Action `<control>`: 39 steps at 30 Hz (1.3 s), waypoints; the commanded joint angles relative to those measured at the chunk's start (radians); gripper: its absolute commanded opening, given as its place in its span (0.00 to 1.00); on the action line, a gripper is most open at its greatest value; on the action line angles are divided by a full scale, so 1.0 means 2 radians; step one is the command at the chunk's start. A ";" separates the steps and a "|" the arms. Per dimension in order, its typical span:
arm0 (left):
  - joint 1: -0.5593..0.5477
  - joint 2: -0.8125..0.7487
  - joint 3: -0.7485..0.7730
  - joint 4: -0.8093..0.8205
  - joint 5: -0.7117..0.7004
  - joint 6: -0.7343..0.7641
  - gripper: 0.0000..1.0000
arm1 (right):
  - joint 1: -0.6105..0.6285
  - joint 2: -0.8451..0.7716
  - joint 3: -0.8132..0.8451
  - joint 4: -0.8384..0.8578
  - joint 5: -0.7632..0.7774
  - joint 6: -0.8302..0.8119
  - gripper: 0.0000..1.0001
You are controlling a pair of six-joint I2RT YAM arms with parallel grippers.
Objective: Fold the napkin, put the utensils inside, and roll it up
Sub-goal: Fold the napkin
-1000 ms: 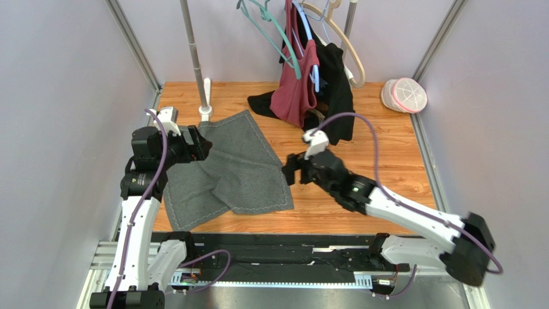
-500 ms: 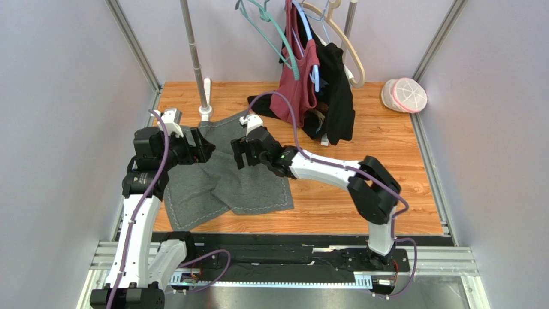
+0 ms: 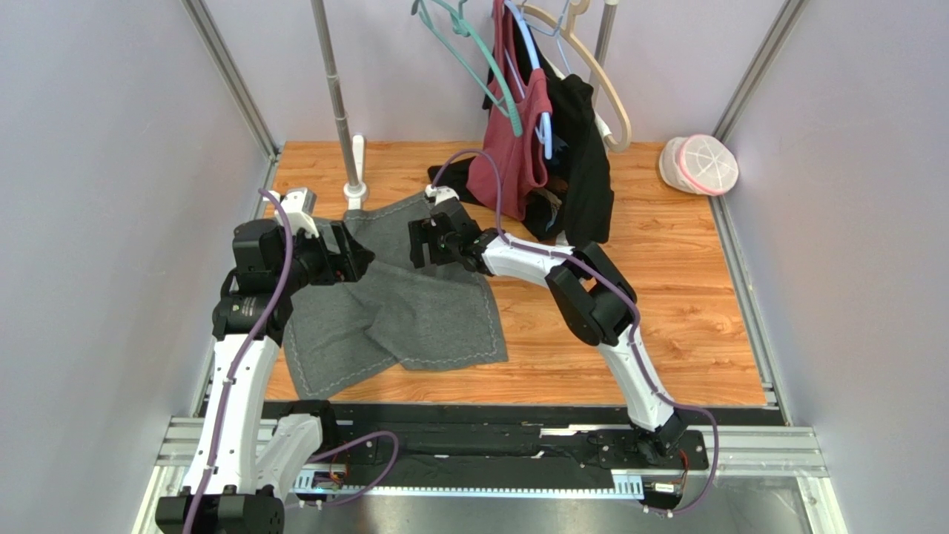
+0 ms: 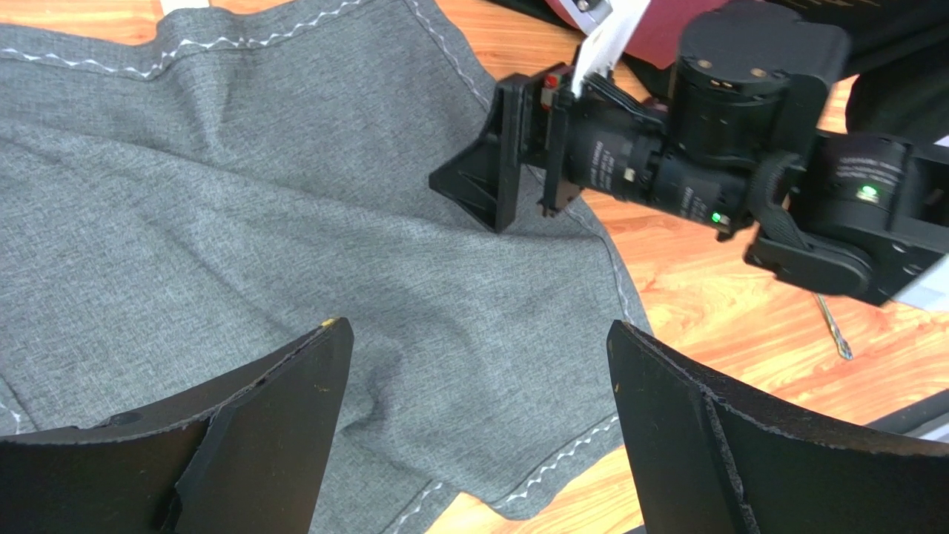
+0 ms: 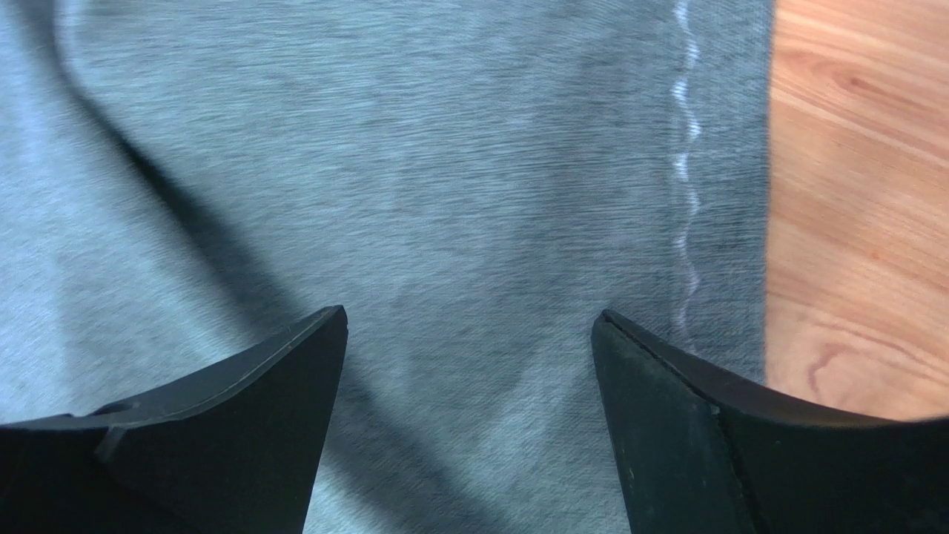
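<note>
Napkin [image 3: 412, 317] lying rumpled, unfolded; left gripper [image 3: 356, 256] and right gripper [image 3: 421, 241] hovering over it, jaws spread, pinching nothing; folding, filling, rolling all remaining.

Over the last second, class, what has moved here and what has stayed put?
The right arm swung left from the bare tabletop to hover over the far right edge of the napkin, jaws open, nothing taken or let go. The left arm, napkin and hanging clothes stayed put.

A maroon garment [image 3: 510, 150] and a black garment [image 3: 587, 167] hang over the wooden table [image 3: 691, 278], near a pink container [image 3: 700, 164].
</note>
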 commanded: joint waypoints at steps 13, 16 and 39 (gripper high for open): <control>-0.006 -0.036 -0.063 0.031 -0.017 -0.092 0.89 | -0.067 0.129 0.189 -0.105 -0.046 0.112 0.84; -0.019 -0.050 -0.086 0.033 -0.034 -0.103 0.88 | -0.072 0.123 0.194 -0.103 -0.036 0.111 0.84; -0.261 0.020 -0.110 0.125 -0.198 -0.093 0.77 | -0.044 -0.267 -0.206 0.025 -0.020 0.073 0.82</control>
